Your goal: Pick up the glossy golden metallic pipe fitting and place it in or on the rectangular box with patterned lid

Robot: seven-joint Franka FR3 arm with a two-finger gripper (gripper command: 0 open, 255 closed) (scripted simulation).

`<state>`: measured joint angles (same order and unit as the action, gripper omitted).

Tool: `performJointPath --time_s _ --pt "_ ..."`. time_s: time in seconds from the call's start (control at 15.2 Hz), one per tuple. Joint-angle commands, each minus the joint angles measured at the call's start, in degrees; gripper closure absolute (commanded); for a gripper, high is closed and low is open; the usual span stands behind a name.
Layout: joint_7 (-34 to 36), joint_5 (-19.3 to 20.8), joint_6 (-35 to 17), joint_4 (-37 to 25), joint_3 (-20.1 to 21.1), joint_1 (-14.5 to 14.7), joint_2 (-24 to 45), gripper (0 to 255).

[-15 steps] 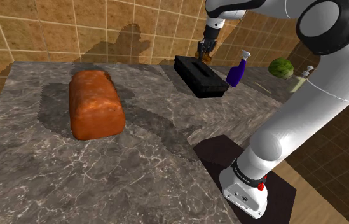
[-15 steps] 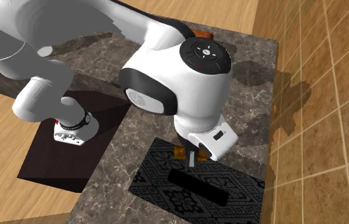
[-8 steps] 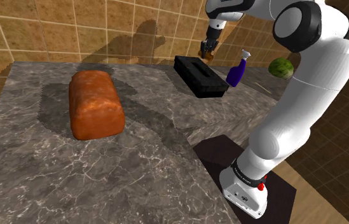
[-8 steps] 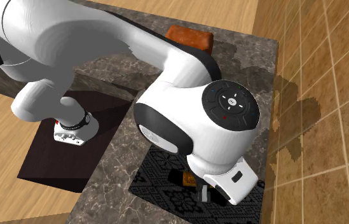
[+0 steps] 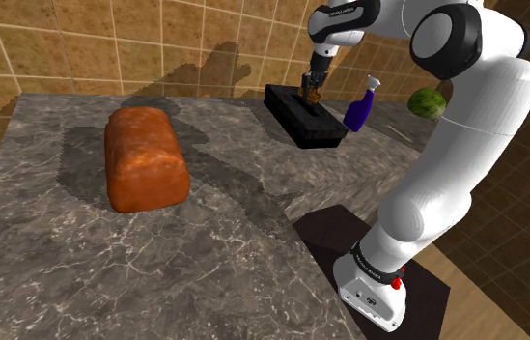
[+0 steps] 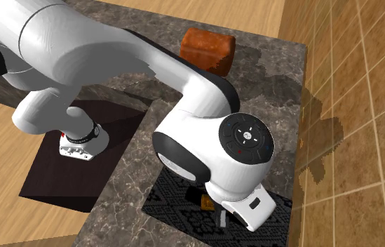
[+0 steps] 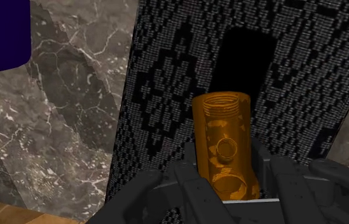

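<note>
My gripper (image 7: 225, 173) is clamped on the golden pipe fitting (image 7: 222, 143), a black finger on each side. Its threaded open end points away from me over the patterned lid of the rectangular box (image 7: 166, 83), at the near end of the lid's dark slot (image 7: 243, 60), though I cannot tell whether it touches. In the shoulder view, the box lies on the marble counter (image 5: 205, 251) at about two o'clock from the reddish-brown loaf (image 5: 144, 156), with a blue spray bottle (image 5: 359, 108) at three o'clock of the box.
</note>
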<state>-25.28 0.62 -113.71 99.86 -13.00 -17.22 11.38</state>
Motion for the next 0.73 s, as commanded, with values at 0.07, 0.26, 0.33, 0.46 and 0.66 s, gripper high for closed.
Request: performJointPath --time_s 0.07,0.26,0.33,0.46,0.66 --pt "0.2 -0.1 -2.1 1.8 0.1 0.1 0.3 255" --pt "0.2 0.0 -2.1 1.8 0.1 0.1 0.3 255" --pt "0.2 0.0 -2.1 1.8 0.1 0.1 0.3 255" --pt "0.2 0.0 -2.1 1.8 0.1 0.1 0.3 255" --pt "0.2 0.0 -2.1 1.8 0.1 0.1 0.3 0"
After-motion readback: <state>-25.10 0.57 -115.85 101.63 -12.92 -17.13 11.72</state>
